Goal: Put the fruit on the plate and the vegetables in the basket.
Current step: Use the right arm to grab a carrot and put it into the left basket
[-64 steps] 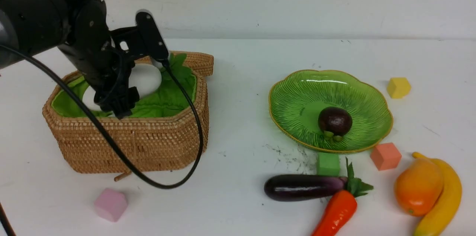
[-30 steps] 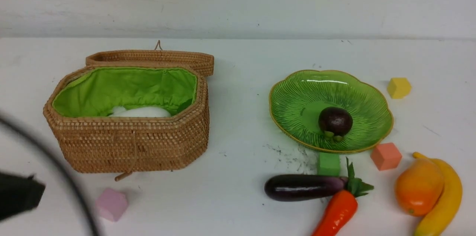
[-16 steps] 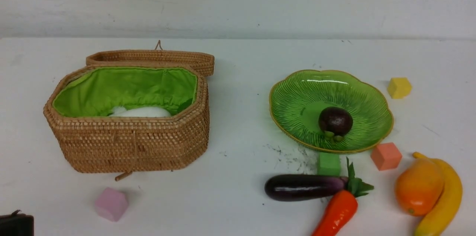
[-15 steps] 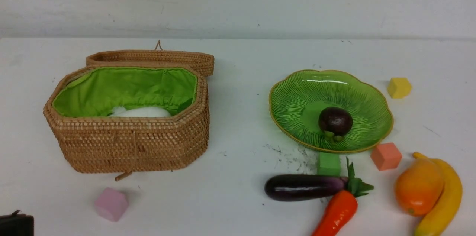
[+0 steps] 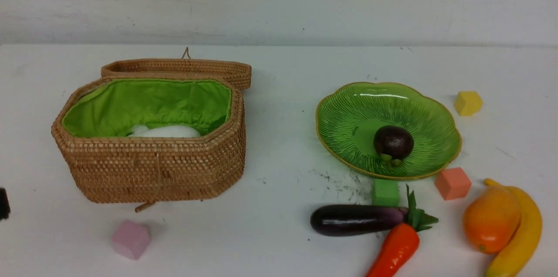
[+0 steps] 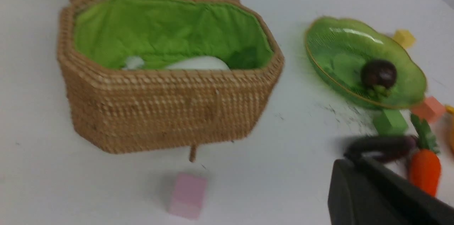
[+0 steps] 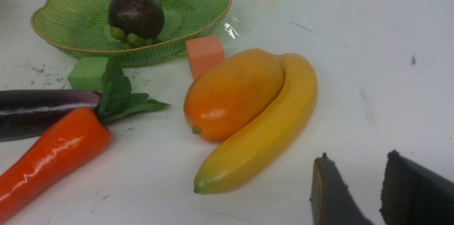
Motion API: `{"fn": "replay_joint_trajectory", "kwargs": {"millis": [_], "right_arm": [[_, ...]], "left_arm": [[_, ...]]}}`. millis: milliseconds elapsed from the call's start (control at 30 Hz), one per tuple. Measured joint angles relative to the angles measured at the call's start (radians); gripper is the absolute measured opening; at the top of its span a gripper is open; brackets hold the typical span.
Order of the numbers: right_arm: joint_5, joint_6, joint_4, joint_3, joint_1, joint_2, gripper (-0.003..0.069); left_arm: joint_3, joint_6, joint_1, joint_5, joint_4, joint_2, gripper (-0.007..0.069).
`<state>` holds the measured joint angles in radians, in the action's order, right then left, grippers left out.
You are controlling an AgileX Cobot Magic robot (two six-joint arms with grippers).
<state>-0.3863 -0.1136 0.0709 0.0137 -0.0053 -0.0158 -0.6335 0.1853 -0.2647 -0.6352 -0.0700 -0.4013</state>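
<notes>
The woven basket (image 5: 152, 168) stands open at the left, its lid folded back, with the white radish (image 5: 163, 131) lying on the green lining. On the green plate (image 5: 348, 111) at the right rests the mangosteen (image 5: 393, 141). In front of the plate lie the eggplant (image 5: 355, 219) and the carrot (image 5: 394, 251), with the mango (image 5: 490, 220) and the banana (image 5: 521, 233) touching at the far right. My left gripper (image 6: 349, 163) is shut and empty, well back from the basket. My right gripper (image 7: 358, 155) stands open with nothing in it, close to the banana (image 7: 262, 129).
Foam cubes are scattered on the white table: pink (image 5: 130, 239) in front of the basket, green (image 5: 385, 192) and salmon (image 5: 452, 183) by the plate's near rim, yellow (image 5: 467, 103) to the right of the plate. A black sliver of my left arm (image 5: 3, 203) shows at the left edge.
My left arm has lifted out of the basket and drawn back to the left edge of the front view, leaving the radish inside. The other objects have not moved.
</notes>
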Motion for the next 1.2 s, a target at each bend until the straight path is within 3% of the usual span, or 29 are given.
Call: {"fn": "replay_joint_trajectory", "kwargs": {"millis": [100,133,267,467,667,1200], "right_arm": [[0.0,0.0,0.0,0.0,0.0,0.0,0.0245],[0.0,0.0,0.0,0.0,0.0,0.0,0.0245],[0.0,0.0,0.0,0.0,0.0,0.0,0.0245],[0.0,0.0,0.0,0.0,0.0,0.0,0.0245],[0.0,0.0,0.0,0.0,0.0,0.0,0.0245],[0.0,0.0,0.0,0.0,0.0,0.0,0.0245]], "left_arm": [[0.068,0.11,0.005,0.092,0.119,0.037,-0.0013],[0.12,0.213,0.027,0.128,0.211,0.078,-0.0013],[0.277,0.332,0.131,0.16,0.306,0.195,-0.0008],[0.507,0.283,0.252,0.184,0.298,0.398,-0.0005],[0.657,0.268,0.268,0.198,0.291,0.411,0.0001],[0.662,0.264,0.268,0.233,0.292,0.411,0.0018]]}}
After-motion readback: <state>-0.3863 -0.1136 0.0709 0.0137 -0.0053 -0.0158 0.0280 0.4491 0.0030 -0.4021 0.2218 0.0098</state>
